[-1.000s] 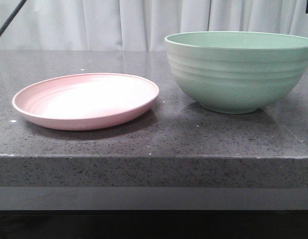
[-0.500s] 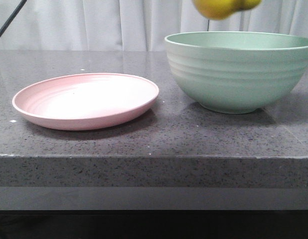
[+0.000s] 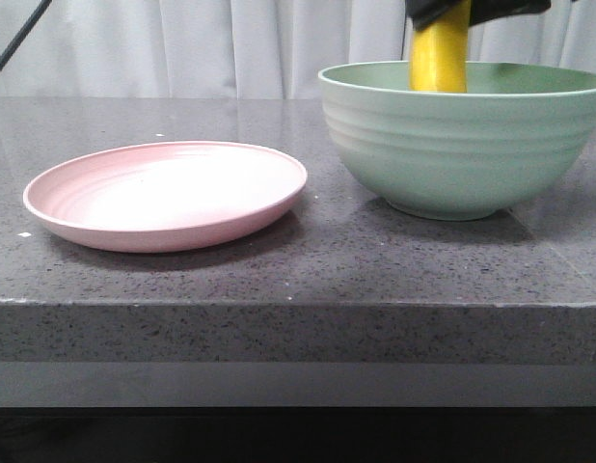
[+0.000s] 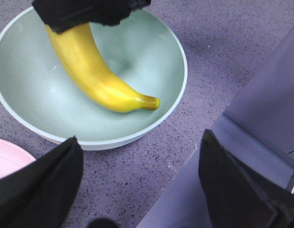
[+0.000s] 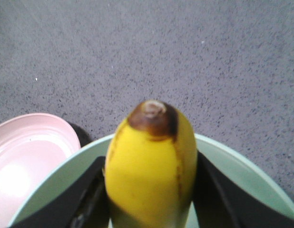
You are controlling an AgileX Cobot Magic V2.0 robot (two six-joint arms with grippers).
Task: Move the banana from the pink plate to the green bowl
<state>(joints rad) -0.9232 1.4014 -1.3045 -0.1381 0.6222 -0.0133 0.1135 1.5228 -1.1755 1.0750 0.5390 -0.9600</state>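
Hanging inside the deep ridged mint-green bowl (image 3: 462, 135) and clamped in the right gripper (image 5: 149, 190), the glossy yellow banana (image 4: 97, 71) is clear of the round pale-pink plate (image 3: 168, 193); release appears outstanding, while the left gripper (image 4: 137, 185) stands spread, empty.

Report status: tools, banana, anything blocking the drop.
Right tool shut on banana, hanging inside green bowl. Left tool open, holding nothing, beside the bowl. Pink plate bare. Nothing in the way.
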